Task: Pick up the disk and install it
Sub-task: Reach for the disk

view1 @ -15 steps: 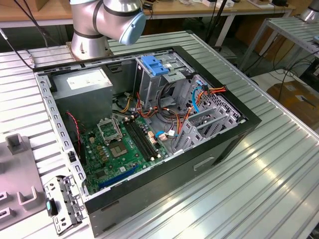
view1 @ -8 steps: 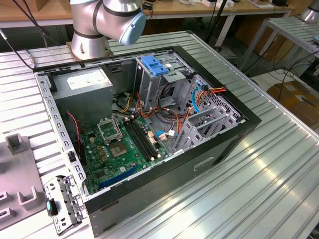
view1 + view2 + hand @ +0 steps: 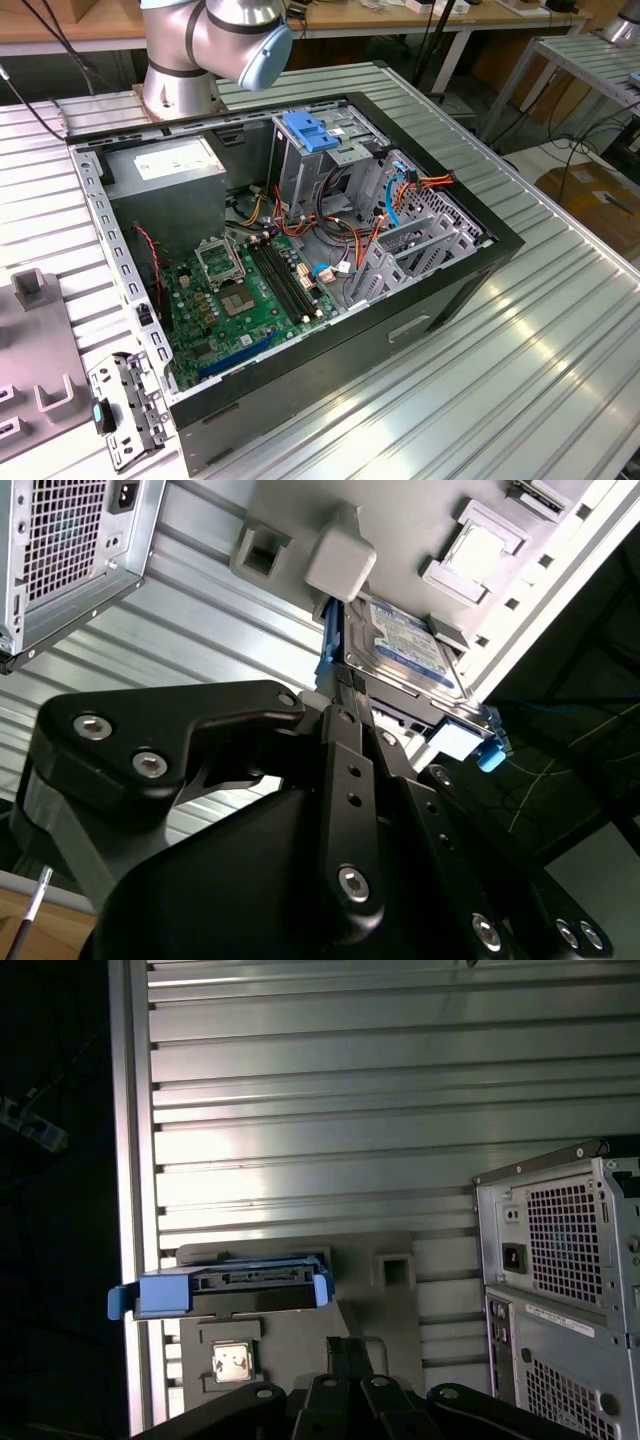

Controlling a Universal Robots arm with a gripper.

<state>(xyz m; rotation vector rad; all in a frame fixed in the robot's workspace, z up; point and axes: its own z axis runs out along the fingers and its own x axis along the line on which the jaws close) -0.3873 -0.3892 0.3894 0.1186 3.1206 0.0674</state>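
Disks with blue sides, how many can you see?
1. The disk lies on the grey plate on the table, in the second wrist view. Others may be hidden inside the metal cage in the exterior view.

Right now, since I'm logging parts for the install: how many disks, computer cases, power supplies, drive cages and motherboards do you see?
disk: 1
computer case: 1
power supply: 1
drive cage: 1
motherboard: 1
Total: 5
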